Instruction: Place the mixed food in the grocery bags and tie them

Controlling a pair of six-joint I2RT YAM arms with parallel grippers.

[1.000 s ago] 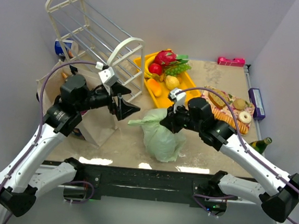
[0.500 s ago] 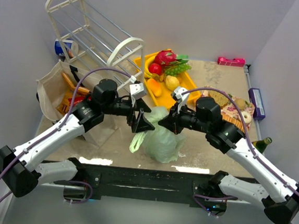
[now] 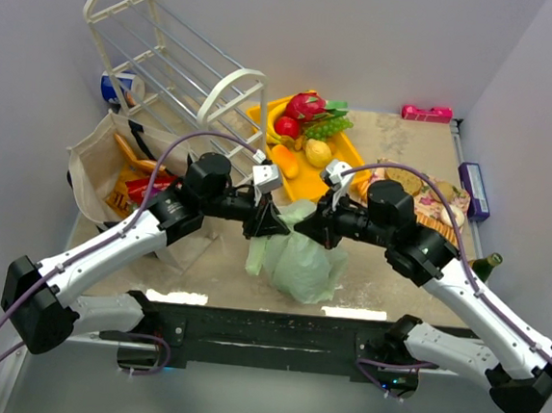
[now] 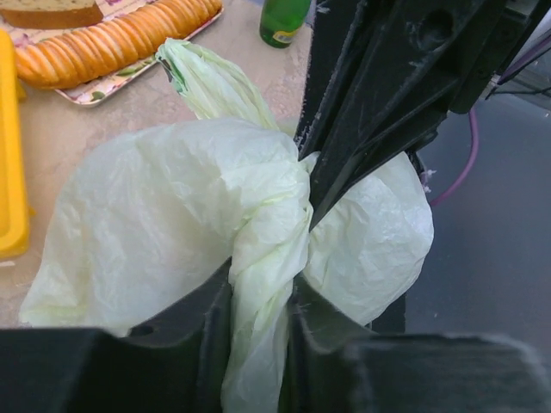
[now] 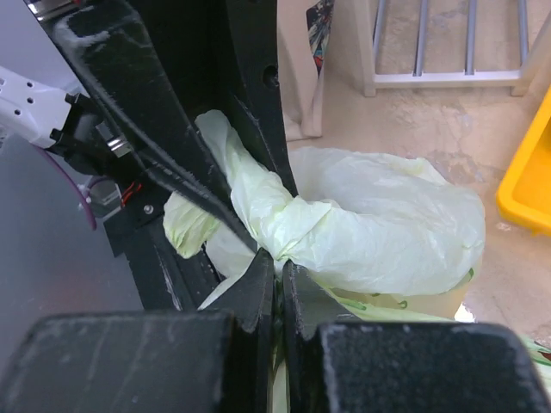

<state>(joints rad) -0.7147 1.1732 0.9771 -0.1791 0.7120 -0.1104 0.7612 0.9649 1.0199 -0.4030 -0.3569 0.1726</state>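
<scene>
The pale-green grocery bag [image 3: 295, 261] sits bulging at the table's front middle, its handles pulled up between both grippers. My left gripper [image 3: 276, 224] is shut on one twisted handle [image 4: 267, 284], and the plastic fills the gap between its jaws [image 4: 258, 344]. My right gripper [image 3: 303, 225] faces it, almost tip to tip, shut on the other handle [image 5: 284, 215], with thin plastic pinched between its jaws [image 5: 278, 284]. The beige tote [image 3: 100, 167] stands at the left with orange and red packets [image 3: 137, 190] inside. Toy fruits [image 3: 307, 122] lie in the yellow tray [image 3: 293, 179].
A white wire rack [image 3: 173, 62] stands at the back left, behind the tote. A patterned tray of pastries [image 3: 431, 206] lies at the right, with a green bottle [image 3: 483, 266] near the front right edge. A pink item [image 3: 426, 112] and a purple box [image 3: 473, 190] lie at the right side.
My left arm swung right from beside the tote to the green bag, and its wide-open jaws closed on a handle. The right gripper stayed shut and rose slightly.
</scene>
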